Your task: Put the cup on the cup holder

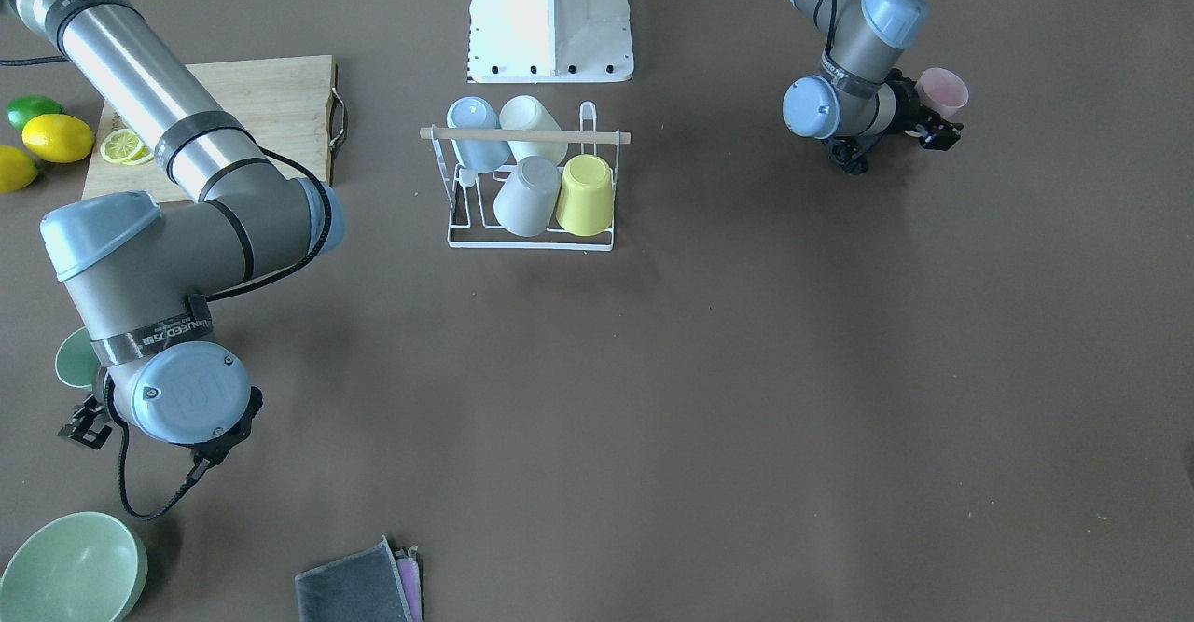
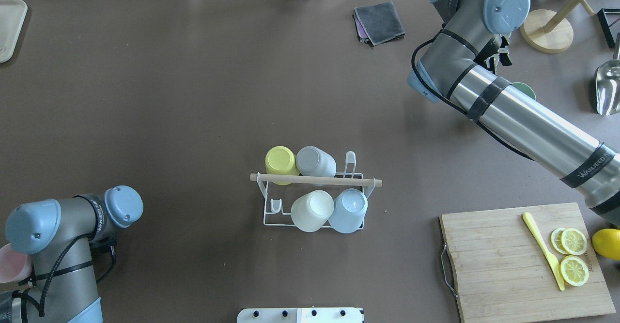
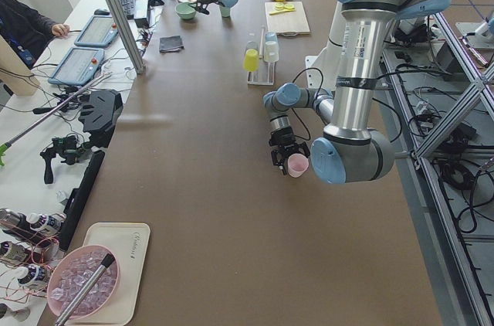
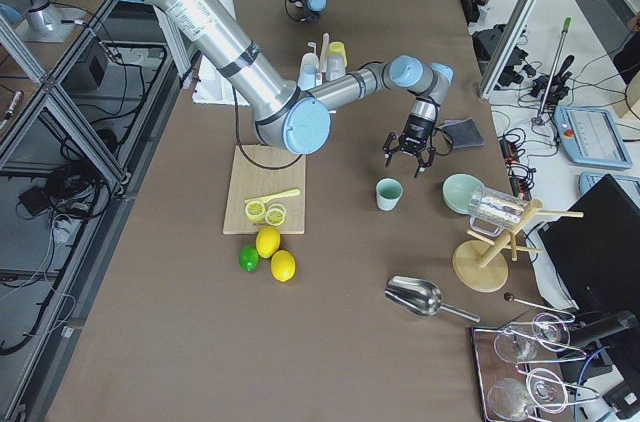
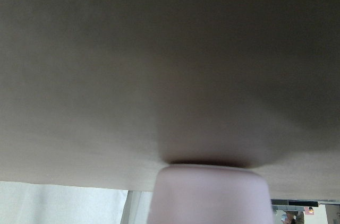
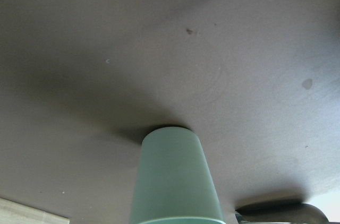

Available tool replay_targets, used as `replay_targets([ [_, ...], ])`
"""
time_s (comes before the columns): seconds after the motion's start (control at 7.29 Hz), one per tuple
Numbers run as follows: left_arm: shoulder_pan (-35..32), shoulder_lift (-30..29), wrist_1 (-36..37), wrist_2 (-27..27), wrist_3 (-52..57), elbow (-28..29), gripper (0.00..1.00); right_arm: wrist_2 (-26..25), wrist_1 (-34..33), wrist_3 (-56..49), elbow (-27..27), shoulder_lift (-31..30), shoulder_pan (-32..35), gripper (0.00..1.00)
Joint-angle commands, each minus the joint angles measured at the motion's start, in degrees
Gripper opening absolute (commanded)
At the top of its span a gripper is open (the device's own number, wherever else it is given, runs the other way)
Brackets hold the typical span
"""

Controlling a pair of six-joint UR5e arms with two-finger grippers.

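Pink cup (image 1: 944,90) upright on counter (image 1: 746,370), at 2 o'clock from cup holder (image 1: 530,241) in front-facing view; left pincer (image 1: 938,133) just beside it, grip unreadable. Green cup (image 1: 73,358) at 8 o'clock; right pincer (image 1: 82,426) spread, near it.

The cup holder (image 1: 602,137) carries four inverted cups (image 1: 586,195). Over by the left end effector (image 1: 937,132), a pink cup (image 1: 942,90) stands just beside it.

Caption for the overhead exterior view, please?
Four cups sit inverted on the cup holder mid-table; a pink cup shows beside the left arm, lower left.
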Motion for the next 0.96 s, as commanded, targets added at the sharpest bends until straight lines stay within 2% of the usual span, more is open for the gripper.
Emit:
replay_targets([
  [0.0,0.00,2.06,-0.35,0.04,-0.41,-2.55,0.97,-0.57,-0.84,0.45,-4.96,2.09,-1.33,1.00],
  [0.41,0.44,2.86,-1.92,0.04,-1.54,-2.39,0.97,-3.73,-1.01,-0.15,-8.49,3.42,-3.17,1.00],
  [0.82,0.53,3.39,-2.98,0.04,-1.73,-2.30,0.97,-8.56,-1.89,-2.09,-9.21,3.42,-4.06,1.00],
])
